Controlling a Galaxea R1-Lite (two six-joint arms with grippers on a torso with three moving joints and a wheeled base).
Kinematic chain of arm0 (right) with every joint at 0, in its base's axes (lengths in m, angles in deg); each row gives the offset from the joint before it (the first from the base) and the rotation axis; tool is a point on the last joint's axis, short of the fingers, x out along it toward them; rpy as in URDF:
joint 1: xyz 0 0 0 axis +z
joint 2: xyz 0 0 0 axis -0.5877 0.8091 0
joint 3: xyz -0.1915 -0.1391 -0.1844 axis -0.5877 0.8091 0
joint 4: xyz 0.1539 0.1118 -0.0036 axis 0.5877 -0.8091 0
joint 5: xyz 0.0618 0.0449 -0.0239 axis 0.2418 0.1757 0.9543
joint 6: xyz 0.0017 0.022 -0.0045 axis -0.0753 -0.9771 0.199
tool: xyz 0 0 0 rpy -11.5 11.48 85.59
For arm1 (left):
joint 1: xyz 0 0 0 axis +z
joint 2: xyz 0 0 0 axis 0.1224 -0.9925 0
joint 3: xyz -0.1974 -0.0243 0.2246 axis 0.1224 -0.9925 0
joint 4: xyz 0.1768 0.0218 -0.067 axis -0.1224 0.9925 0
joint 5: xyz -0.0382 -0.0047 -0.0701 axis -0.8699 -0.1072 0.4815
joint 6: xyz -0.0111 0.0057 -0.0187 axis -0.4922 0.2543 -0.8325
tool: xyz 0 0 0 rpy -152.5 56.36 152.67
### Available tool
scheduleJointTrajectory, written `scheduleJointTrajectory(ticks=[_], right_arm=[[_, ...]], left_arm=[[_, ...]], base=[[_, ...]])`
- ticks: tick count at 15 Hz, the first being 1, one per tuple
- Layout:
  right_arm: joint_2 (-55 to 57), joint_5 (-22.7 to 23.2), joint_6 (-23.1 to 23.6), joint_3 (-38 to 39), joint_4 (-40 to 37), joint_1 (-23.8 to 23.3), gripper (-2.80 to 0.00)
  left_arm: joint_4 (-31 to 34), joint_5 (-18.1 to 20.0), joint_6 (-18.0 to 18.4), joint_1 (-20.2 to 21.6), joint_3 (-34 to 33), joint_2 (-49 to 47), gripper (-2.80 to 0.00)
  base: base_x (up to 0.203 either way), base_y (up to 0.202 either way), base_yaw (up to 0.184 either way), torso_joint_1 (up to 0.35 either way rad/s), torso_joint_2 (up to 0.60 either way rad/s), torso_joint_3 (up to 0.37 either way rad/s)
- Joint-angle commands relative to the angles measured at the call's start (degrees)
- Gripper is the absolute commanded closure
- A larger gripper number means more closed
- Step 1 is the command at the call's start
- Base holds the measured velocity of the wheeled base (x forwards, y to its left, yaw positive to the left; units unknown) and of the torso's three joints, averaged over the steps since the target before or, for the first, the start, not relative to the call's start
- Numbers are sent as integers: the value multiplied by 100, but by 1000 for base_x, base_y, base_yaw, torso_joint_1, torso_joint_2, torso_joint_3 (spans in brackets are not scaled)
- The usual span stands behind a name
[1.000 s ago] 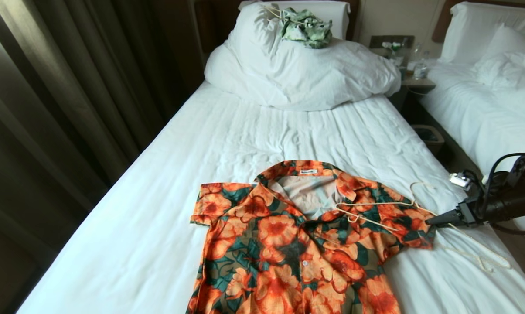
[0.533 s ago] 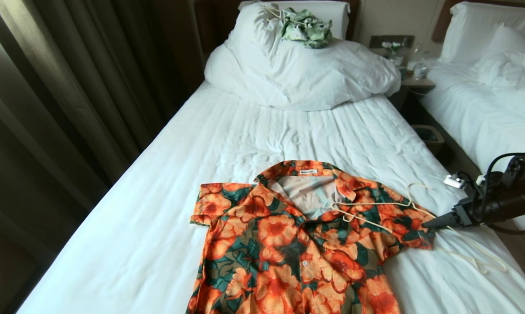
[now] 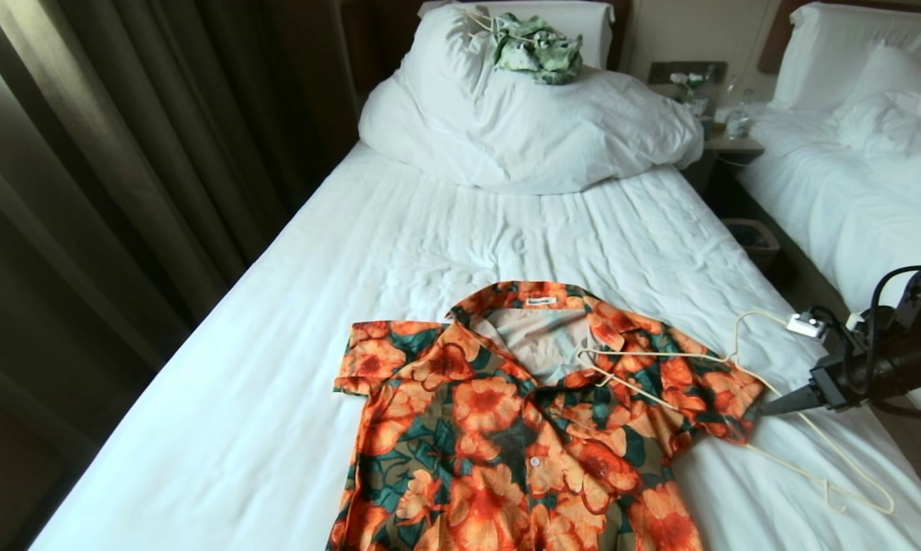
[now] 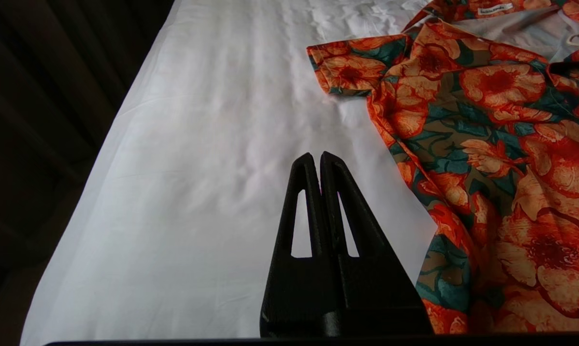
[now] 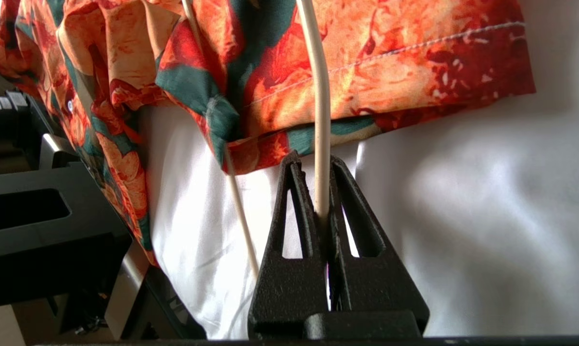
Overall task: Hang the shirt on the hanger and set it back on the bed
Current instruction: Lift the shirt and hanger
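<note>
Right wrist view shows the right gripper [image 5: 320, 192] clamped on a thin cream bar of the hanger [image 3: 728, 367], a light, springy wire that may twist in the pinch. One hanger end lies on the shirt [image 3: 529, 428], limp, light cloth spread flat on the bed [image 3: 277, 344]. The bed's right edge is close; open sheet lies leftward. The left gripper [image 4: 318, 161] hangs closed and empty.

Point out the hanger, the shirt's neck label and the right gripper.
hanger [image 3: 663, 357]: head view, top wire lying across the shirt.
neck label [image 3: 541, 301]: head view, white tag inside the collar.
right gripper [image 5: 320, 166]: right wrist view, fingertips clamped on the hanger wire.
</note>
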Motion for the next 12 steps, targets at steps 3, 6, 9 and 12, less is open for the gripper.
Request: scheduleJointTrajectory(ticks=[3, 6, 9, 12], right_arm=[[-423, -163, 38, 8, -207, -79, 0], [-595, -231, 71, 19, -362, -183, 0], [-903, -231, 104, 98, -471, -263, 0], [-1284, -240, 236, 324, -470, -315, 0]], left_arm=[[4, 2, 4, 1, -9, 3, 0], [-4, 2, 4, 1, -9, 3, 0], [-1, 2, 4, 1, -9, 3, 0], [-5, 2, 4, 1, -9, 3, 0]], base=[[0, 0, 0, 0, 0, 0], [0, 0, 0, 0, 0, 0], [0, 0, 0, 0, 0, 0], [0, 0, 0, 0, 0, 0]])
